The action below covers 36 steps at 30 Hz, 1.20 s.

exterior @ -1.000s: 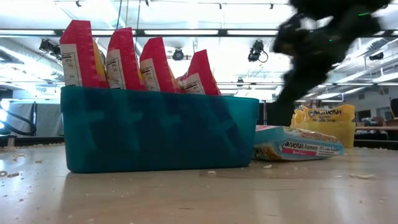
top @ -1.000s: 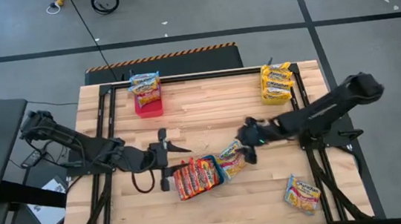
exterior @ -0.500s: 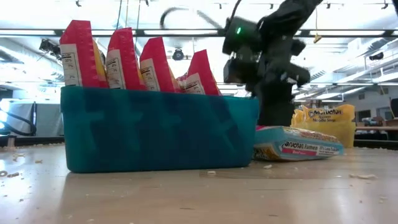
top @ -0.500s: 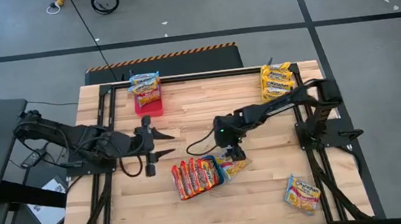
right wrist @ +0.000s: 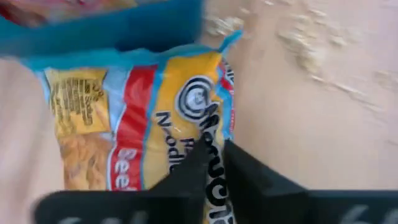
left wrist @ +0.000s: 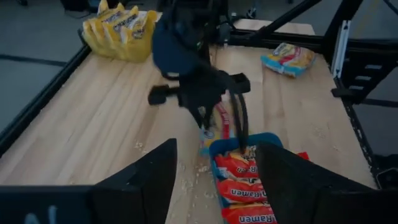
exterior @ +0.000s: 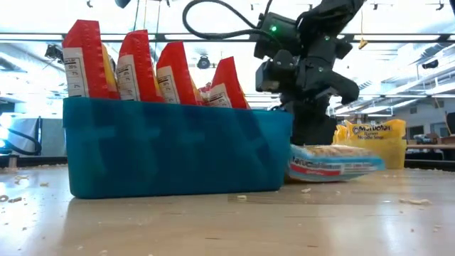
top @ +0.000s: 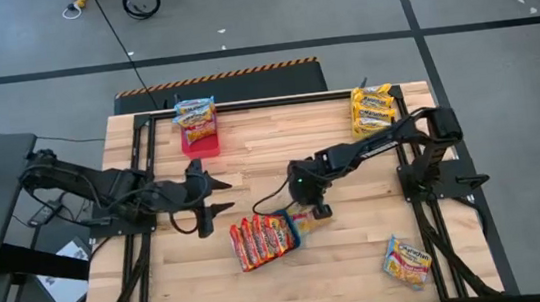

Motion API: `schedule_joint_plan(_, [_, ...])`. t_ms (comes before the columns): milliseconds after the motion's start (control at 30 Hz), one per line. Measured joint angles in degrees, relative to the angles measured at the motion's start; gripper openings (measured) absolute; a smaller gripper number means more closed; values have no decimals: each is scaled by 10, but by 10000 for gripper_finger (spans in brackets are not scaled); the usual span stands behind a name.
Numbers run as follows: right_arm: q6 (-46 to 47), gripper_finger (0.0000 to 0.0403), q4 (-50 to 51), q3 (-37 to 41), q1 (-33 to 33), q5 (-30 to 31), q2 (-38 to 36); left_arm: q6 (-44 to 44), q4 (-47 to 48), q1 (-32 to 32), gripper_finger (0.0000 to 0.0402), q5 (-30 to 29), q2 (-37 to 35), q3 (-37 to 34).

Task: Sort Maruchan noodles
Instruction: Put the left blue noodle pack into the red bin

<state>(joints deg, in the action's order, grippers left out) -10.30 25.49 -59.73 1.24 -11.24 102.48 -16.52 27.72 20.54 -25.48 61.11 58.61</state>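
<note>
A blue-trimmed Maruchan packet (right wrist: 168, 118) lies flat on the table against the right side of the teal tray (exterior: 178, 153). Several red packets (top: 259, 240) stand upright in the tray. My right gripper (top: 313, 210) has come down on that packet (top: 308, 224) with its fingers nearly together. Left of the tray my left gripper (top: 221, 196) hovers open with nothing between its fingers, pointing toward the tray (left wrist: 249, 140). My right gripper has the blue-trimmed packet's printed face (right wrist: 199, 134) between its two fingertips (right wrist: 186, 174), near the packet's side edge. The fingers slant down from above and from the table's right. The packet (exterior: 334, 162) lies on the table beside the tray.
At the far edge a red bin (top: 200, 140) holds packets and a yellow bin (top: 372, 112) holds yellow packets. One loose packet (top: 407, 260) lies at the near right. Black frame rails run along the table's left, far and right sides.
My right gripper has moved slightly toward the tray, tipped downward and sunk onto the blue-trimmed packet. My left gripper has drawn back from the tray toward the table's left edge and rolled. The packet has shifted a little.
</note>
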Motion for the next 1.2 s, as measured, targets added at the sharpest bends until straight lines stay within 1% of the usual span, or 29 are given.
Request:
schedule_joint_plan(33, [-5, 34, 6, 0, -2, 19, -7, -9, 3, 2, 226, -1, 0, 0])
schedule_joint_plan(67, [-11, 18, 11, 1, -4, 35, -13, -11, 6, 5, 228, -2, 0, 0])
schedule_joint_plan(100, [-18, 10, 15, 1, -5, 52, -18, -13, 8, 8, 230, -2, 0, 0])
schedule_joint_plan(200, [-23, 10, 38, 3, -19, 115, -34, -18, 6, 13, 231, -2, 0, 0])
schedule_joint_plan(300, [-37, 6, 60, 4, -41, 182, -60, -56, 17, 9, 231, -17, 0, 0])
schedule_joint_plan(433, [-36, 5, 80, 4, -72, 256, -100, -100, 57, -5, 231, -19, 0, 0])
schedule_joint_plan(567, [-35, 4, 74, 3, -104, 335, -135, -117, 69, -17, 232, -25, 0, 0])
schedule_joint_plan(667, [-34, 4, 68, 3, -124, 384, -148, -126, 68, -29, 235, -30, 3, 0])
schedule_joint_plan(833, [-36, 3, 59, 2, -151, 463, -151, -128, 67, -48, 265, -24, 40, 0])
schedule_joint_plan(967, [-38, 3, 45, 2, -167, 520, -150, -117, 60, -74, 297, -18, 98, 0])
schedule_joint_plan(1067, [-46, 3, 28, 2, -180, 554, -151, -85, 16, -96, 310, -11, 147, 0])
schedule_joint_plan(1200, [-72, 2, -6, 2, -203, 590, -151, -26, -109, -135, 311, 57, 210, 0])
